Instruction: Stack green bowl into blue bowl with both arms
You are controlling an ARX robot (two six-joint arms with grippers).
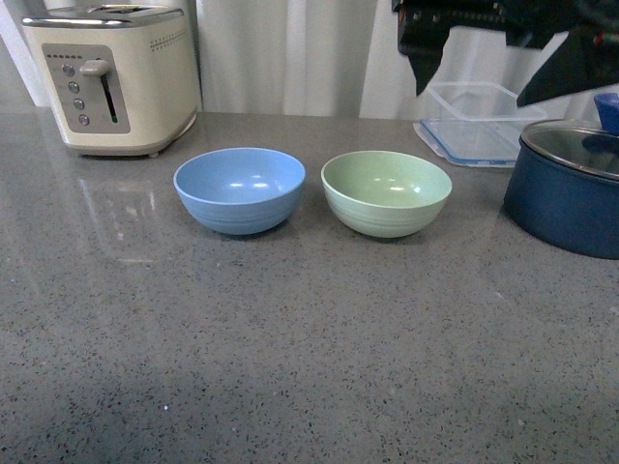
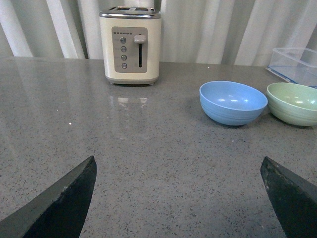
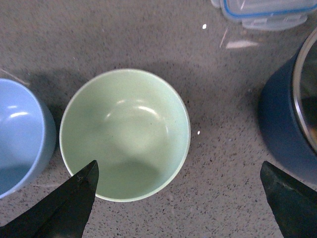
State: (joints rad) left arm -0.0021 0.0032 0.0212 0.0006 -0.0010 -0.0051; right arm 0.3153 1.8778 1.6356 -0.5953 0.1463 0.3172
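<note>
The blue bowl [image 1: 239,188] and the green bowl [image 1: 386,191] stand upright side by side on the grey counter, a small gap between them, blue to the left. My right gripper [image 1: 472,97] hangs open and empty high above and to the right of the green bowl. In the right wrist view the green bowl [image 3: 125,134] lies below, nearer one finger [image 3: 69,203] of the open gripper [image 3: 178,162], with the blue bowl [image 3: 22,134] at the edge. My left gripper [image 2: 178,158] is open and empty over bare counter, away from the blue bowl [image 2: 233,102] and green bowl [image 2: 294,103]. It is outside the front view.
A cream toaster [image 1: 111,72] stands at the back left. A clear plastic container [image 1: 479,121] with a blue rim sits at the back right. A dark navy pot [image 1: 566,198] with a glass lid stands right of the green bowl.
</note>
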